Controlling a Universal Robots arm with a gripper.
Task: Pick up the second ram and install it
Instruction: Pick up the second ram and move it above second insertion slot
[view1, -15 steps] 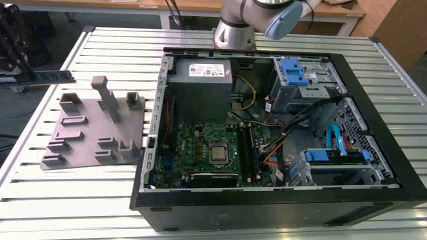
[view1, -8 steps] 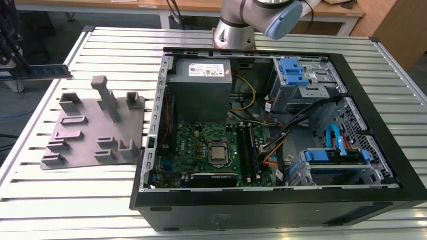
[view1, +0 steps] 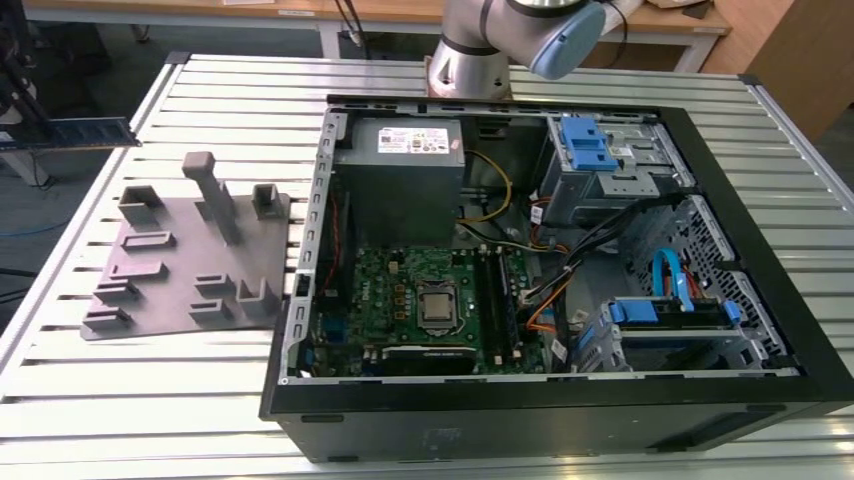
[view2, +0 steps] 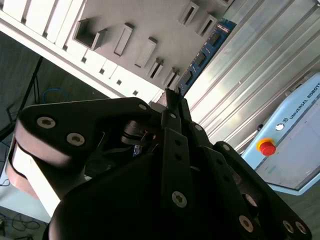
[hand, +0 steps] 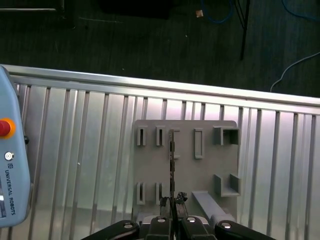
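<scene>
Gripper (hand: 172, 200) pinching second ram (hand: 172, 160) near its middle, board raised above grey fixture (hand: 186, 172), computer case (view1: 534, 405) beside fixture

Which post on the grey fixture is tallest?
The single slim post; it rises well above the grey fixture's other posts, all squat stubs.

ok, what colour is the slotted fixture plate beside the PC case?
Plain grey all over. The fixture plate shows best in the exterior view.
</scene>
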